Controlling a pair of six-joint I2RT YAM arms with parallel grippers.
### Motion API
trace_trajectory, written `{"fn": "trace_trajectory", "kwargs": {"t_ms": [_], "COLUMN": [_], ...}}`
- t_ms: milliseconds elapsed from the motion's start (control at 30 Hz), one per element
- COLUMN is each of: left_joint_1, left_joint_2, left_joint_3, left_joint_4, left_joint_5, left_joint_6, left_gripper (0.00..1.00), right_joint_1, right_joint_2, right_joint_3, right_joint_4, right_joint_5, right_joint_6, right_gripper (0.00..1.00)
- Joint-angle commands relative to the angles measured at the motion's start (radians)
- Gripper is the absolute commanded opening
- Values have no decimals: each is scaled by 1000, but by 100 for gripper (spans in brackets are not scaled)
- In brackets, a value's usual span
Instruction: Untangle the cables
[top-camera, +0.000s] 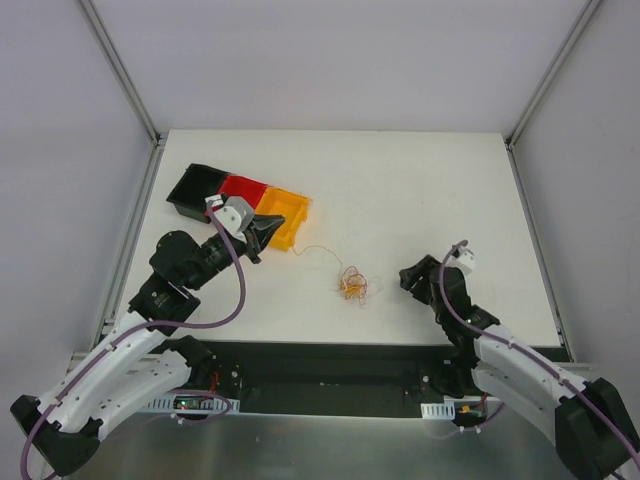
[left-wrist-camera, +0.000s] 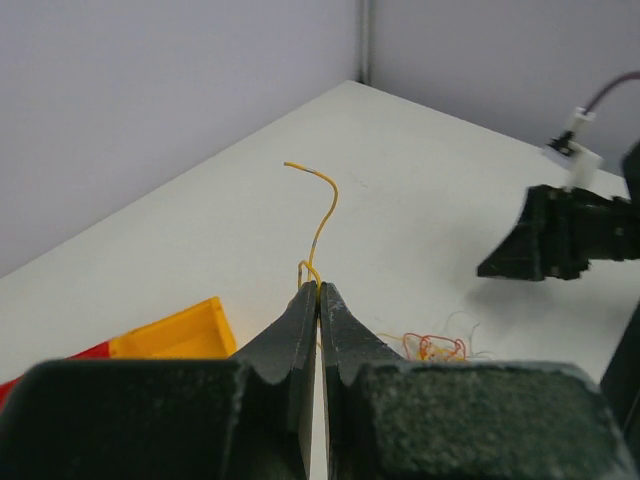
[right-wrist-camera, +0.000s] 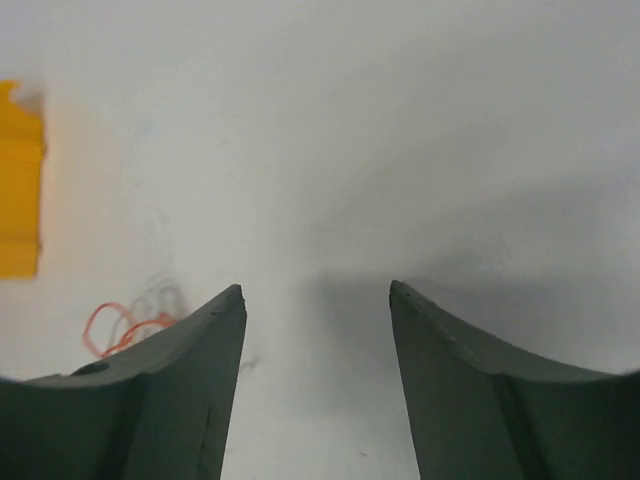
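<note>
My left jaws are clenched on one thin yellow wire (left-wrist-camera: 324, 225), light and springy; my released right jaws should, I think, pinch the tangle (top-camera: 352, 286) gently.

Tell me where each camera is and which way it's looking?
Top: above and behind, looking down on the table; left arm and right arm show, tangle between.
Left wrist: on the left arm, looking over its shut left tool, which pinches a wire, toward the right tool.
Right wrist: on the right arm, looking down between its open fingers at the table.
Shared: all three show the tangle and yellow bin.
</note>
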Motion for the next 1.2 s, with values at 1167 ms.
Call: {"fn": "trace_trajectory", "kwargs": {"t_ms": [1167], "left_joint_1": [10], "left_joint_2": [51], "left_joint_3": [792], "left_joint_4": [-445], "left_joint_5": [-172], "left_joint_6": [-216], "left_gripper": [0], "right_joint_1": [191], "right_joint_2": [652], "right_joint_3": [291], "right_joint_4": [453], "right_joint_5": [391], "right_joint_6": [-81], "right_gripper": [50]}}
